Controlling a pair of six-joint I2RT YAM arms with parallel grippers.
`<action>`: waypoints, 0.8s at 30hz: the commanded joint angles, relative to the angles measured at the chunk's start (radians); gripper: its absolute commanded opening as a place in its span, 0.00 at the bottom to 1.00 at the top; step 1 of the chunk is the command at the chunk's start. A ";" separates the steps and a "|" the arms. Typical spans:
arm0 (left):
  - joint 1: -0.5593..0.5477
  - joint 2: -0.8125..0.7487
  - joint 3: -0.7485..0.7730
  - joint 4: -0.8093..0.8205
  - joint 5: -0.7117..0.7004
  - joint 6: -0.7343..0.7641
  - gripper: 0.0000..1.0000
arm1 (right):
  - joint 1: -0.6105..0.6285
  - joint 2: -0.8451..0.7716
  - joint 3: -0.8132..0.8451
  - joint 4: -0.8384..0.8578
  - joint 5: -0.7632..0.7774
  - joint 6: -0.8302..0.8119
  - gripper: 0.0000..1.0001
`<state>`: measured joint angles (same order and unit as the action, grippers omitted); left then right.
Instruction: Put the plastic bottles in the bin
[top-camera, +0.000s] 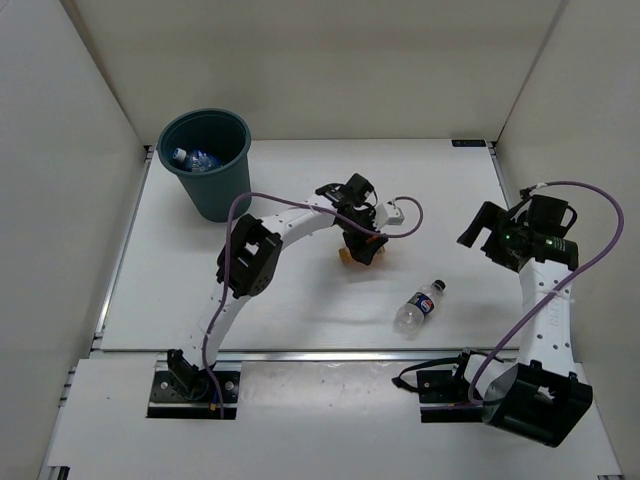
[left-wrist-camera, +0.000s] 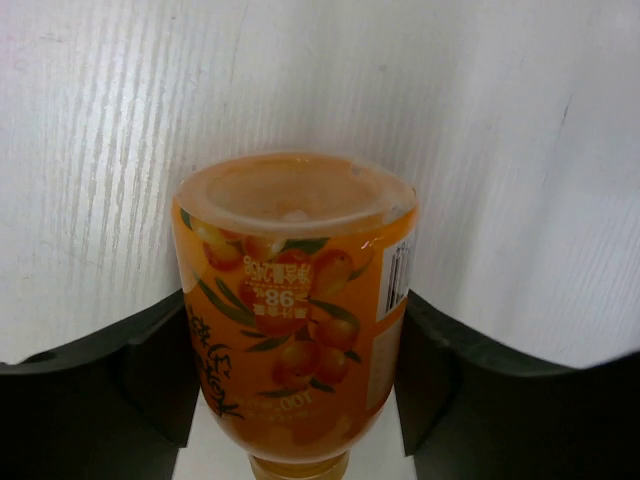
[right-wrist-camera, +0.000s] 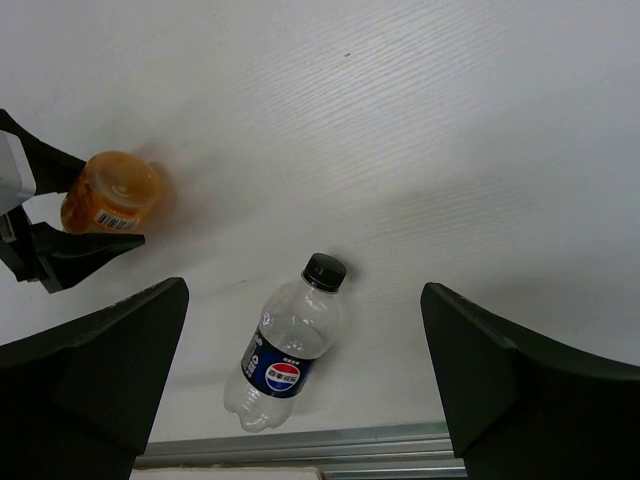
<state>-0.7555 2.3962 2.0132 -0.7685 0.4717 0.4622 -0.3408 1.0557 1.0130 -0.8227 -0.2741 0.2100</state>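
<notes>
Plastic bottles (top-camera: 195, 158), clear with some blue showing, lie in the teal bin (top-camera: 215, 195), which stands at ten o'clock on the white table (top-camera: 150, 290), boxed in by plain white walls (top-camera: 330, 60). Near the centre, the left gripper (top-camera: 360, 250) is clamped on the orange bottle (left-wrist-camera: 295, 330). At five o'clock from it lies the dark-capped bottle (top-camera: 420, 306), cap toward one o'clock. The right gripper (top-camera: 488, 235), at three o'clock, gapes wide, holding nothing.

Top camera looks down over the whole table (top-camera: 320, 320); left wrist camera hugs the orange bottle (left-wrist-camera: 295, 320), right wrist camera shares it from higher
</notes>
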 joint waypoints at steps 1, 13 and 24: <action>-0.004 -0.106 -0.076 0.128 -0.061 -0.069 0.69 | -0.006 -0.042 -0.013 0.048 -0.016 0.009 0.99; 0.143 -0.532 -0.254 0.368 -0.250 -0.446 0.59 | -0.007 -0.095 -0.043 0.062 -0.017 0.017 0.99; 0.479 -0.787 -0.272 0.460 -0.902 -0.582 0.67 | 0.020 -0.158 -0.128 0.023 0.050 0.068 0.99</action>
<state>-0.2920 1.5608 1.7435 -0.2932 -0.2020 -0.0982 -0.3374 0.9249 0.9123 -0.7990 -0.2520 0.2405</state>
